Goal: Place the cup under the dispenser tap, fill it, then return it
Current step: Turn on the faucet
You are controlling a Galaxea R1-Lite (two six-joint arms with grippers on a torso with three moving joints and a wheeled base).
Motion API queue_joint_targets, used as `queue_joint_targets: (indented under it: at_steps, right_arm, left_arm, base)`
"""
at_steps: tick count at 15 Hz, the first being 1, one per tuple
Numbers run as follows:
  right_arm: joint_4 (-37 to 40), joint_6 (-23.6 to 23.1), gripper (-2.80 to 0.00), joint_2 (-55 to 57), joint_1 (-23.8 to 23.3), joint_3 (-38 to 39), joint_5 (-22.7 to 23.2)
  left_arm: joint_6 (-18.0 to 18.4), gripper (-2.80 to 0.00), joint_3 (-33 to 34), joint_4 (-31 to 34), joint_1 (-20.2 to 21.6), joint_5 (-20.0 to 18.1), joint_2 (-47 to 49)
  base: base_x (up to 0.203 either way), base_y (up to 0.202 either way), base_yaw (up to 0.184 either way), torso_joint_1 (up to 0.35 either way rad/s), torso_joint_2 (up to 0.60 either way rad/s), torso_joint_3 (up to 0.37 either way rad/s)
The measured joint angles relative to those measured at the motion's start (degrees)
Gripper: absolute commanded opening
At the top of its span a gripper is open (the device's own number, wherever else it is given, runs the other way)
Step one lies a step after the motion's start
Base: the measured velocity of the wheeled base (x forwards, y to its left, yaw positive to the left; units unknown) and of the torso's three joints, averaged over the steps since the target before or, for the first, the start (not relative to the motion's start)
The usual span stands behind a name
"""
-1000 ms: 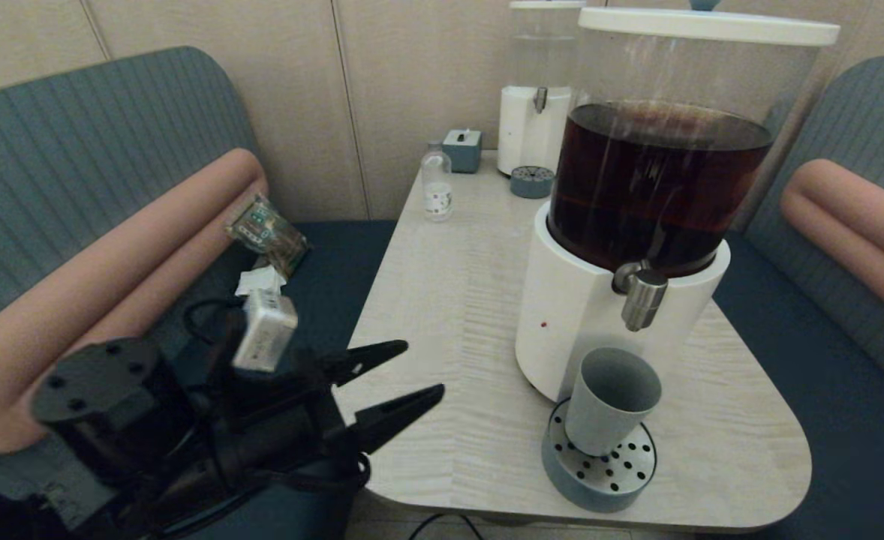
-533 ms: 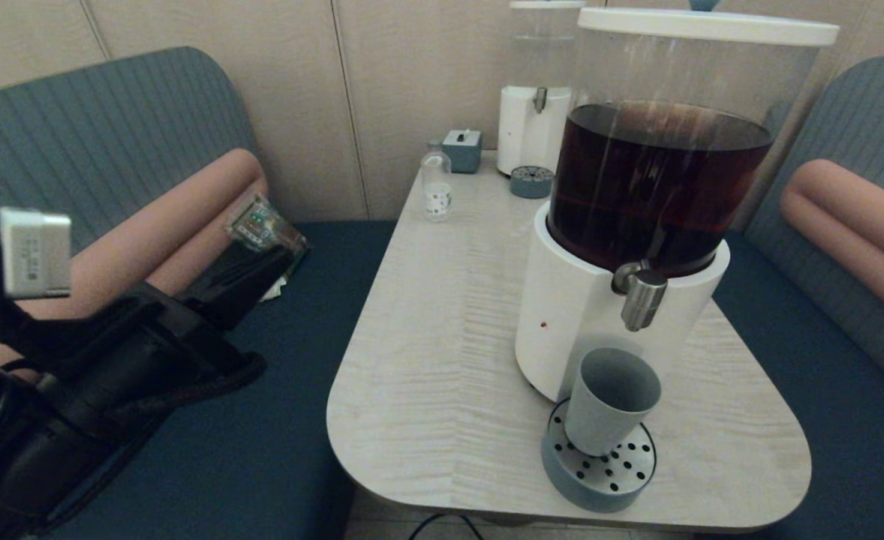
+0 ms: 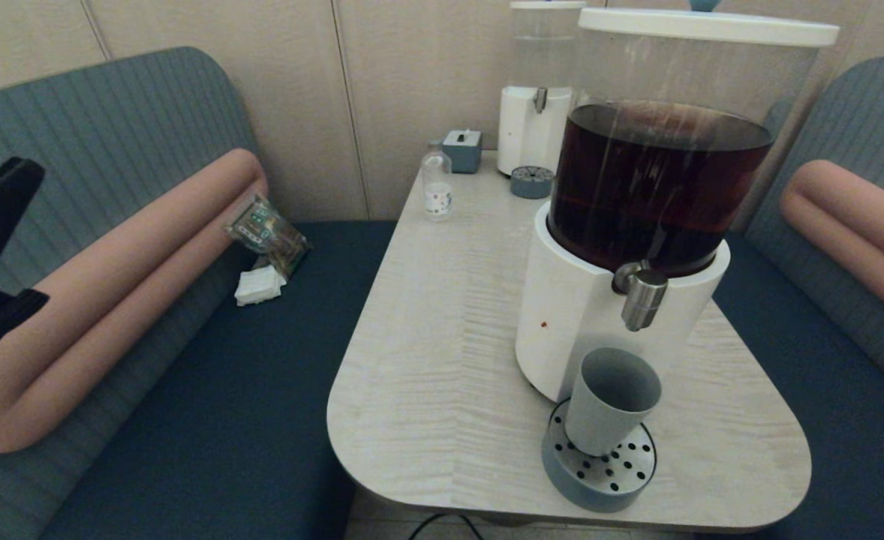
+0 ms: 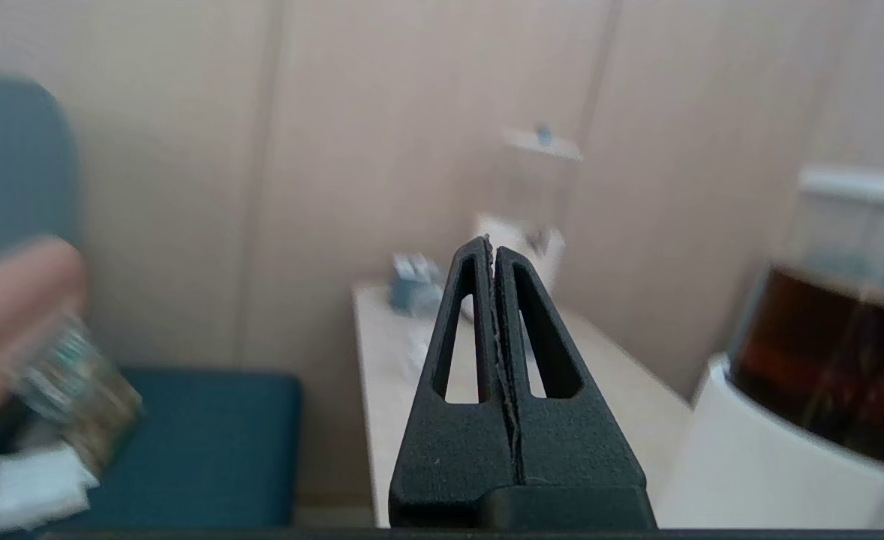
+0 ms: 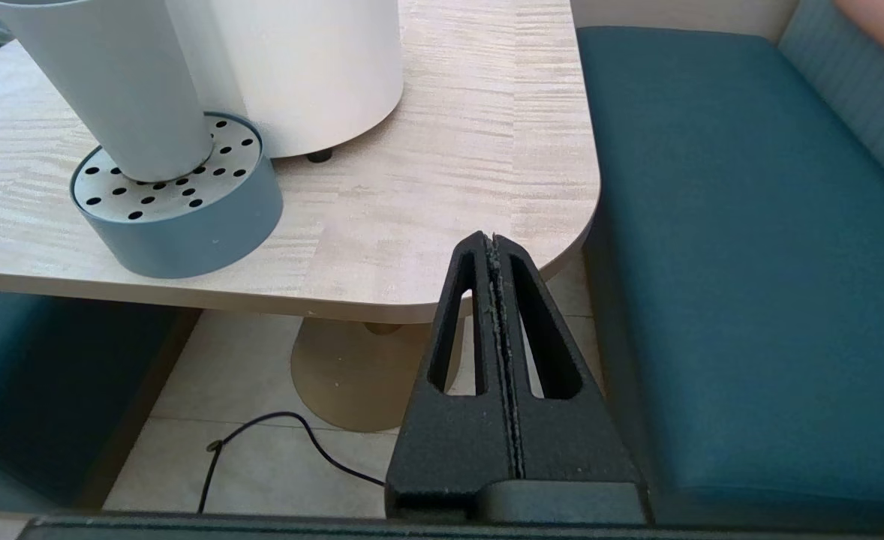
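The grey-blue cup (image 3: 611,401) stands upright on the round perforated drip tray (image 3: 622,480), right under the brushed-steel dispenser tap (image 3: 641,296) of the big white-based dispenser (image 3: 569,315). Its tank holds dark brown liquid. The right wrist view shows the cup (image 5: 112,82) on the tray (image 5: 179,225). My left gripper (image 3: 22,172) is at the far left edge of the head view, over the bench and far from the cup. In its wrist view the left gripper (image 4: 491,244) is shut and empty. My right gripper (image 5: 491,240) hangs shut and empty below the table's near right corner.
At the back of the table (image 3: 442,360) stand a smaller clear-tank dispenser (image 3: 536,112), its small drip tray (image 3: 532,181), a small bottle (image 3: 436,187) and a grey-blue box (image 3: 462,150). A snack packet (image 3: 268,234) and tissue (image 3: 260,285) lie on the left bench. A cable (image 5: 277,420) runs across the floor.
My left arm has swung away from the table's front left edge, up and to the left, and its fingers have gone from open to shut. The cup has not moved.
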Motion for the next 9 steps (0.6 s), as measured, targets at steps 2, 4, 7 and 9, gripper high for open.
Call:
queue_joint_targets:
  at_steps: [2,4,7,9]
  right_arm:
    - [0.0,0.0,-2.80,0.0,0.0,0.0,0.0]
    - [0.0,0.1,-2.80,0.0,0.0,0.0,0.0]
    - [0.0,0.0,-2.80,0.0,0.0,0.0,0.0]
    - [0.0,0.1,-2.80,0.0,0.0,0.0,0.0]
  left_arm:
    - [-1.3,-2.80,2.3,0.5,0.9,1.0,-4.6]
    - [-1.9,-2.80,3.8,0.7,1.4,2.7,-9.8]
    - [-2.6,-2.80,7.0,3.6,1.7,3.8,-20.1]
    - [-3.3,-2.80,8.3,9.2,1.7,3.9,-28.6]
  base:
    - [0.000,0.000,0.000,0.000,0.00,0.000]
    - [0.000,0.000,0.000,0.000,0.00,0.000]
    - [0.000,0.000,0.000,0.000,0.00,0.000]
    - [0.000,0.000,0.000,0.000,0.00,0.000]
